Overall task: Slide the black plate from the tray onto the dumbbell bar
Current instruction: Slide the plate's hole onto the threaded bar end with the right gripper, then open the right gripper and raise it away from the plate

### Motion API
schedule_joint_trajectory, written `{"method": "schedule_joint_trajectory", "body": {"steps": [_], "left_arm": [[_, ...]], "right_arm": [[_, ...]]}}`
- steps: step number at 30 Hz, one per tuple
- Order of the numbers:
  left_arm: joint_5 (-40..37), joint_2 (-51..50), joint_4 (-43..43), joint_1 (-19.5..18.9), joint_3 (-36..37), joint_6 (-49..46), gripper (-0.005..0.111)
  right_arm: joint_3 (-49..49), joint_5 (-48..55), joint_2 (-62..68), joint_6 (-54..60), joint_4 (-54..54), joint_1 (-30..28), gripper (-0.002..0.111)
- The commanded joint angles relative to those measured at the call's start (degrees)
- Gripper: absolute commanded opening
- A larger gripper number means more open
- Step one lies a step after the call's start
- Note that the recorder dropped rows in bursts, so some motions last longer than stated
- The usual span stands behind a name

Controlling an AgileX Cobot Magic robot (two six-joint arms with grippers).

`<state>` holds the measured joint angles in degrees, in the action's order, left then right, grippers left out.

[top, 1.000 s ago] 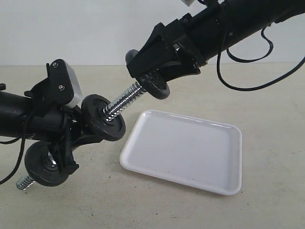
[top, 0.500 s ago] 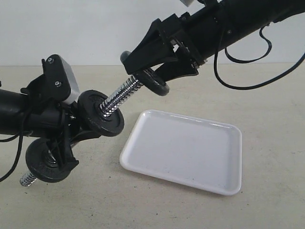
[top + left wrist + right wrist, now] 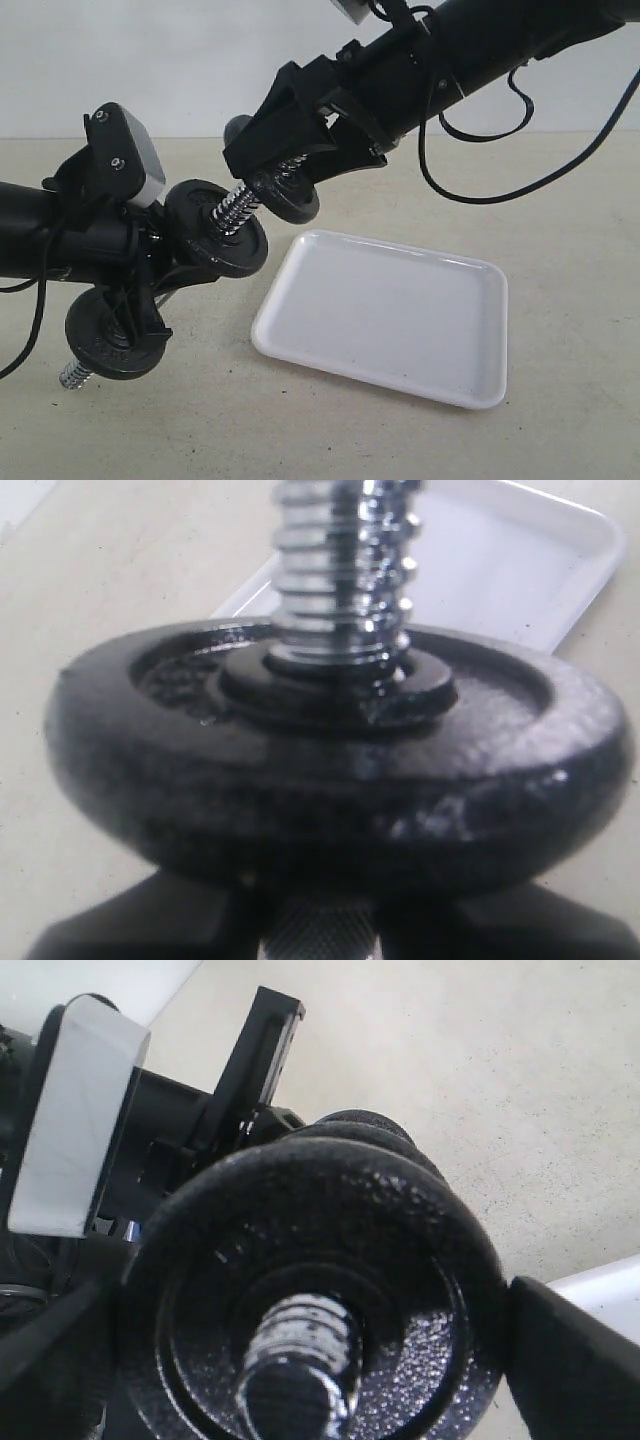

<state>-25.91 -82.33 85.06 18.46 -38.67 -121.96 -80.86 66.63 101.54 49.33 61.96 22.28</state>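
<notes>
The black plate [image 3: 287, 197] sits threaded on the upper end of the dumbbell bar [image 3: 236, 209], held by its rim in my right gripper [image 3: 275, 178], which is shut on it. In the right wrist view the bar's threaded tip [image 3: 300, 1360] pokes through the plate [image 3: 430, 1260], between the fingers [image 3: 575, 1360]. My left gripper [image 3: 140, 275] is shut on the bar's knurled middle [image 3: 320, 942], holding it tilted. Two duller discs [image 3: 215, 242] [image 3: 115, 345] sit on the bar either side of that grip. The white tray [image 3: 390, 310] lies empty on the table.
A short stretch of bare thread separates the black plate from the upper dull disc [image 3: 330, 780]. The tray's corner [image 3: 520, 560] lies below the bar's end. The right arm's black cable [image 3: 500, 190] hangs above the table behind the tray.
My right gripper has carried the black plate down and left along the thread, leaving much less bare thread above the upper dull disc. The left arm has shifted only slightly.
</notes>
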Motion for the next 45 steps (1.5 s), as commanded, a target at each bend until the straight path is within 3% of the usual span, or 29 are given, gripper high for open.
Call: {"method": "schedule_joint_trajectory", "body": {"steps": [1,29,37,40,42,43,45], "left_arm": [[-1.0,2.9,8.5,0.0,-2.7,-0.1,0.004],[0.0,-5.0,9.0,0.0,-2.7,-0.1,0.004],[-2.0,-5.0,9.0,0.0,-2.7,-0.1,0.004],[-2.1,-5.0,9.0,0.0,-2.7,-0.1,0.004],[-2.2,-5.0,9.0,0.0,-2.7,-0.1,0.004],[-2.2,-5.0,9.0,0.0,-2.7,-0.1,0.004],[-2.2,-5.0,9.0,0.0,-2.7,-0.1,0.004]], "right_arm": [[-0.4,3.3,-0.9,0.7,1.6,0.4,0.000],[-0.4,-2.0,-0.7,-2.3,-9.0,1.2,0.000],[-0.4,1.0,6.9,-3.1,-8.4,3.0,0.002],[-0.4,3.3,8.4,-0.9,-5.2,2.9,0.037],[-0.4,3.3,8.4,-0.9,-4.4,2.9,0.077],[-0.4,3.3,8.4,0.0,-3.1,2.9,0.103],[-0.4,3.3,8.3,2.9,-1.1,2.9,0.104]]}}
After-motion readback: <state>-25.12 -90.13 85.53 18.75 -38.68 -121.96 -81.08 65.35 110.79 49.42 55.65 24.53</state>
